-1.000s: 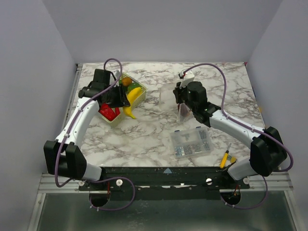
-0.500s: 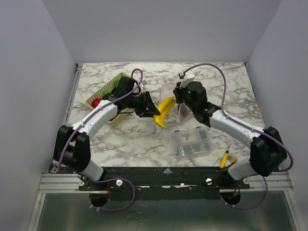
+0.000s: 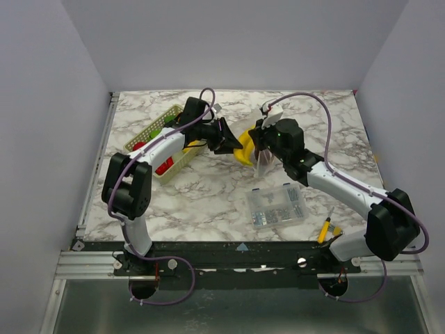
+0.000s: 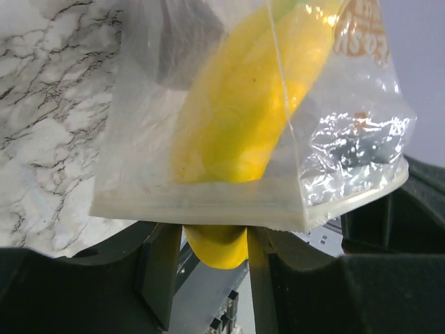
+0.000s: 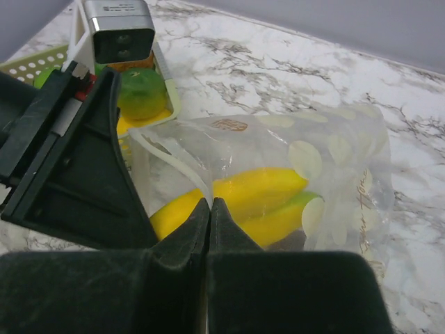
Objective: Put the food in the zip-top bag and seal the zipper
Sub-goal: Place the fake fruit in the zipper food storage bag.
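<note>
Top external view: left hand (image 3: 233,144) just swung the yellow banana (image 3: 244,153) over from the basket (image 3: 148,132) on the left. It's now mostly inside the zip-top bag (image 3: 266,163), which the right hand (image 3: 263,149) pinches closed-jawed mid-worktop (image 3: 208,202). Left still grips the banana's tail, so letting go looks next.

Toy banana (image 4: 236,125) clamped between the left fingers (image 4: 161,271), far end set inside the zip-top bag (image 4: 348,146) beyond them, bag edge pinched between the right fingers (image 5: 182,233)
</note>
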Motion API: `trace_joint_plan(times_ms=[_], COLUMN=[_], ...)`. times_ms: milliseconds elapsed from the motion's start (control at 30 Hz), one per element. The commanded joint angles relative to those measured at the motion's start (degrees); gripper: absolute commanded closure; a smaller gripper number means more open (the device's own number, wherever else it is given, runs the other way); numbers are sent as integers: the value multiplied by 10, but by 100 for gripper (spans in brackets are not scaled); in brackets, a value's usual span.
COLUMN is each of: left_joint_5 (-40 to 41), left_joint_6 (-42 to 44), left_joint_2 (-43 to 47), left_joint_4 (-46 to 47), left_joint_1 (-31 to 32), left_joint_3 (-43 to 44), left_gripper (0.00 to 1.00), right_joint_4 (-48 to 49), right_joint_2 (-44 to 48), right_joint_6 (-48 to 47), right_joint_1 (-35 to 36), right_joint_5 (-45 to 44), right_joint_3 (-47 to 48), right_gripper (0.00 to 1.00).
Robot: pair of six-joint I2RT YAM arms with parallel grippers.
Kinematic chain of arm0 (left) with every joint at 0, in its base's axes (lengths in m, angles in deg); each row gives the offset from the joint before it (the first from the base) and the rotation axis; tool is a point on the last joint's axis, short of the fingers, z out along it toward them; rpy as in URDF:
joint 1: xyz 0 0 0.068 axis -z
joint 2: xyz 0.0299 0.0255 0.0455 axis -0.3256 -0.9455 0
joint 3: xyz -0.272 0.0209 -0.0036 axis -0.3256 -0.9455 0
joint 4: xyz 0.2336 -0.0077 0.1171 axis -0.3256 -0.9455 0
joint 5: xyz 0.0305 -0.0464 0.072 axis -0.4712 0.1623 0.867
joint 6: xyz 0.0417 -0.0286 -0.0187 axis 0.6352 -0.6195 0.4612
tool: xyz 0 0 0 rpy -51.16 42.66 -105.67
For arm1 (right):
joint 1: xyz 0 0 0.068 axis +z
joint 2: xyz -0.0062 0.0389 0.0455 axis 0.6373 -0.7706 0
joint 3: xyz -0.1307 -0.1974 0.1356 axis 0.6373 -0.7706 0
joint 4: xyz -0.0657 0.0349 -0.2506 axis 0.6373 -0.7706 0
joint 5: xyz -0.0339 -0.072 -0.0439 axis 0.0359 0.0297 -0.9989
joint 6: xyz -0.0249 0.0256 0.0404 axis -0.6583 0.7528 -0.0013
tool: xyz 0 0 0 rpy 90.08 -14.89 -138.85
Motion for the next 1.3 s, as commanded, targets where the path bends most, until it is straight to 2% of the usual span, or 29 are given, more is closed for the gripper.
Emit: trace_joint_plan(times_ms=[0,367,567,633,667,700,767,800,867,967,1267], left_joint_5=[17,133,191,206,210,210,200,187,170,168,171], left_joint_6=[-28,-82,-42,-29,-24,-19,-13,-13,-6,20,81], left_joint_2=[-4,-4,-7,-3,-2,-1,2,3,12,36,124], left_joint_4=[52,108,75,71,71,74,93,102,126,125,75], left_joint_1=[-8,3,24,34,39,43,47,47,47,46,25], left_joint_3=[8,-9,5,1,-3,-7,-20,-28,-47,-68,-121], left_gripper=[100,100,97,90,83,75,49,40,31,24,24], right_joint_4=[19,24,26,24,24,23,24,24,24,24,24], right_joint_2=[23,32,25,21,20,20,18,20,21,23,18], right_joint_6=[-5,6,8,9,8,9,9,8,8,10,13], right_joint_1=[0,0,0,0,0,0,0,0,-1,-3,-5], right_joint_5=[59,95,85,77,76,74,71,67,57,56,28], right_joint_3=[-14,-17,-16,-14,-14,-13,-13,-14,-15,-16,-14], right_gripper=[99,99,99,99,99,99,99,100,99,99,99])
